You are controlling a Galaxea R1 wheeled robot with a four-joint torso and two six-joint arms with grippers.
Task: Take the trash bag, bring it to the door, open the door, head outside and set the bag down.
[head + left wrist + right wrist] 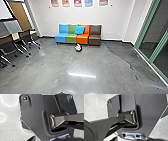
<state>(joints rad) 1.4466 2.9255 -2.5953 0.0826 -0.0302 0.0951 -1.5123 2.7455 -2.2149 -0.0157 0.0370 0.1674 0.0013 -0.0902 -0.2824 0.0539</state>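
Head view: drive slowly toward the apparent bag [78,47], mid-frame, stopping just short; the state of both jaws cannot be determined.

Blue cushion [79,29] on coloured seats [70,38]; pictures [77,3] on wall [82,16] above.

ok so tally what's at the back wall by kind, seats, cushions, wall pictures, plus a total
Seats: 4 (blue, green, orange, brown)
Cushions: 1
Wall pictures: 5, cut off by the view's top edge
Total: 10
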